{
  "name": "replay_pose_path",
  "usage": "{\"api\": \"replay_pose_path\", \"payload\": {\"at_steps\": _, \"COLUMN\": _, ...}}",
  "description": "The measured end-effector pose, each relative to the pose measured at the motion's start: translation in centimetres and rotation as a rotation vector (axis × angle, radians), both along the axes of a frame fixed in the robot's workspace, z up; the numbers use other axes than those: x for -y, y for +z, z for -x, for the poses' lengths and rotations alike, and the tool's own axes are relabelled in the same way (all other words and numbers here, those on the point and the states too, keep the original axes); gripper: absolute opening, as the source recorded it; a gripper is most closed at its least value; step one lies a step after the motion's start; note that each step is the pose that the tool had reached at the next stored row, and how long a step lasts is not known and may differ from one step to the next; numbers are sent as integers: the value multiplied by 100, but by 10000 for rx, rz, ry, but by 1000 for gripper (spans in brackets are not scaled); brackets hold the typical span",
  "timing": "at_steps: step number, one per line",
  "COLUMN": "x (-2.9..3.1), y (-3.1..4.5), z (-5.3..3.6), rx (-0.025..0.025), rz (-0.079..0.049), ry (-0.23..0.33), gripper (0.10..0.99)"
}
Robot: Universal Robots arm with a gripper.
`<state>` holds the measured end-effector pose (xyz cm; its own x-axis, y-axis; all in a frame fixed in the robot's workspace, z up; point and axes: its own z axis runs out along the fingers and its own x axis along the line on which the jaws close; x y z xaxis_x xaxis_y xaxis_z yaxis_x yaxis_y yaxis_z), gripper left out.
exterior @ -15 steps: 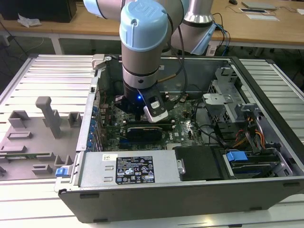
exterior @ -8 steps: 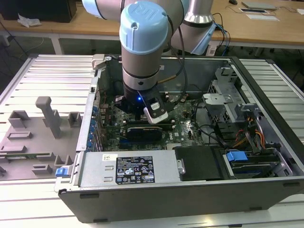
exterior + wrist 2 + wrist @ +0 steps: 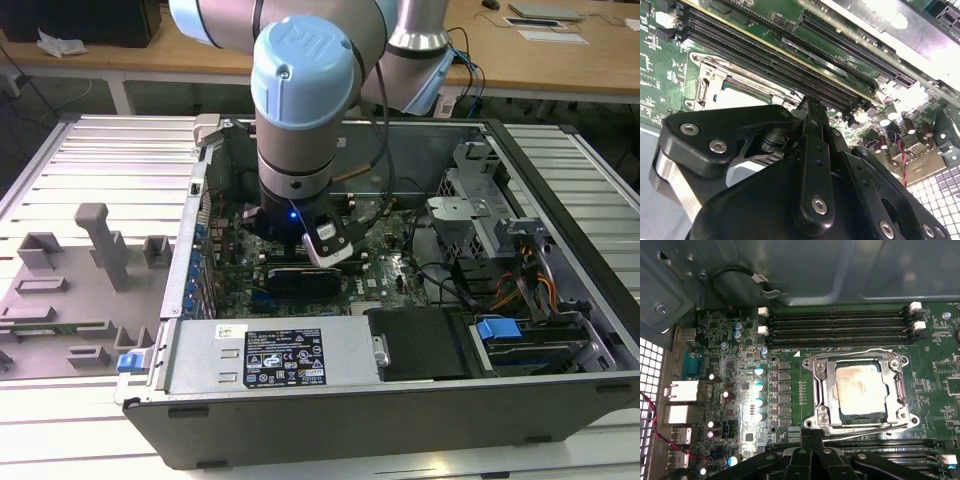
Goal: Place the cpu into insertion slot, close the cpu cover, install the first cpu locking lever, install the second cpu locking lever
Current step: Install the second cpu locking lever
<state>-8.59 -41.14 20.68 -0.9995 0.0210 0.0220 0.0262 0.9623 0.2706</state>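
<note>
Arm: your arm (image 3: 300,100) reaches down into the open computer case (image 3: 400,400), wrist low over the motherboard (image 3: 385,270).
Pincer: black pincer (image 3: 810,452) hangs just above the motherboard (image 3: 740,390), right beside the socket edge; in the second wrist view its linkages (image 3: 812,165) are drawn together and the fingers meet at a point, so it reads clenched with nothing between the tips.
Cpu: the cpu (image 3: 860,390) sits flat in the insertion slot (image 3: 862,420), dull silver top with a brownish smear, showing through the window.
Cpu cover: the cpu cover (image 3: 827,385) lies down flat around the chip, framing it.
Levers: thin wire levers (image 3: 875,351) run along both long sides of the socket; you can't tell whether they are latched.
Memory slots: long black memory slots (image 3: 840,325) lie on the far side of the socket, another bank (image 3: 880,445) next to the pincer.
Worktop: case rests on a slatted metal worktop (image 3: 110,150); grey fixture blocks (image 3: 105,245) stand toward the exterior view's left.
</note>
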Motion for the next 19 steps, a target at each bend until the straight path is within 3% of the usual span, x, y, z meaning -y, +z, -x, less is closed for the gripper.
{"api": "replay_pose_path", "payload": {"at_steps": 2, "x": -53, "y": -23, "z": 1, "rx": 2, "rz": -3, "ry": 0, "gripper": 106}}
{"api": "replay_pose_path", "payload": {"at_steps": 7, "x": -89, "y": -62, "z": 6, "rx": 2, "rz": -3, "ry": 0, "gripper": 106}}
{"api": "replay_pose_path", "payload": {"at_steps": 19, "x": -120, "y": -118, "z": 51, "rx": -1, "rz": 2, "ry": 0, "gripper": 106}}
